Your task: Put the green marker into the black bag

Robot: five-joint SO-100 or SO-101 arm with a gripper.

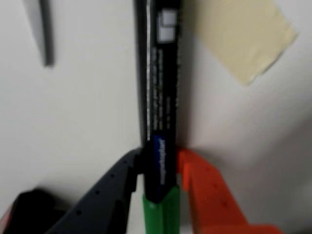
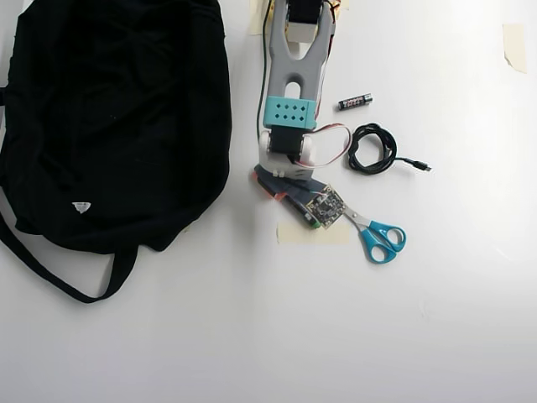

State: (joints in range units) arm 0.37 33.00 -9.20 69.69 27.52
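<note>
In the wrist view the green marker (image 1: 160,87) runs straight up the picture, with a dark barrel and its green cap (image 1: 161,212) at the bottom. My gripper (image 1: 158,155) is shut on it: the black finger (image 1: 114,185) presses its left side and the orange finger (image 1: 204,190) its right. In the overhead view the gripper (image 2: 285,191) sits mid-table under the wrist, and the marker's dark barrel and green end show. The black bag (image 2: 109,117) lies at the left, apart from the gripper. Whether the marker rests on the table is unclear.
Teal-handled scissors (image 2: 382,239) lie just right of the gripper in the overhead view. A coiled black cable (image 2: 372,149) and a small battery (image 2: 355,102) lie further up. Beige tape (image 2: 331,237) is stuck under the gripper, with another piece (image 2: 514,46) at the right edge.
</note>
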